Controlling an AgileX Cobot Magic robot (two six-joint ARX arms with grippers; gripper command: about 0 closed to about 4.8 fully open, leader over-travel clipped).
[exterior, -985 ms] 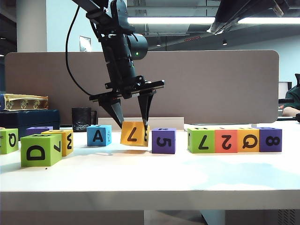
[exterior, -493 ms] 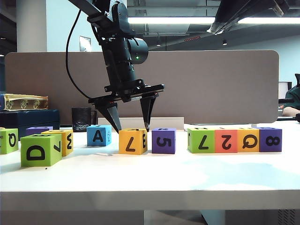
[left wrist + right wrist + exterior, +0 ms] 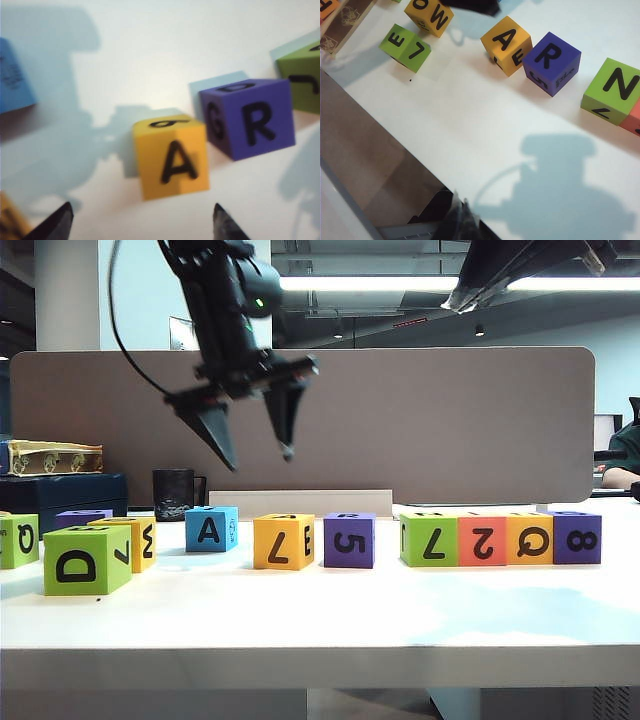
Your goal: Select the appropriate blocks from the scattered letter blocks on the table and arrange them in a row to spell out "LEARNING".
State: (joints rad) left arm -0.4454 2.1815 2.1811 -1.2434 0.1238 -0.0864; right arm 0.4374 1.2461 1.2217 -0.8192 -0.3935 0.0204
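Hovering high above the white worktop (image 3: 320,615), the left tool (image 3: 250,440) hangs released and empty, its two dark fingers spread wide over the gap between the blue "A" cube (image 3: 211,528) and the yellow-orange cube (image 3: 283,540), which sits flat on the worktop just beside the purple cube (image 3: 349,539) at the left end of the row. To the right, after a gap, stand the green cube (image 3: 429,538), coral cube (image 3: 482,539), another yellow-orange cube (image 3: 529,538) and another purple cube (image 3: 577,537), touching side by side. The right tool (image 3: 462,220) waits high above the worktop; whether it is clenched I cannot tell. Judging by the row, letters remain to fetch from the left cluster: best to centre over the chosen cube, square the fingers to its flat faces, and descend straight.
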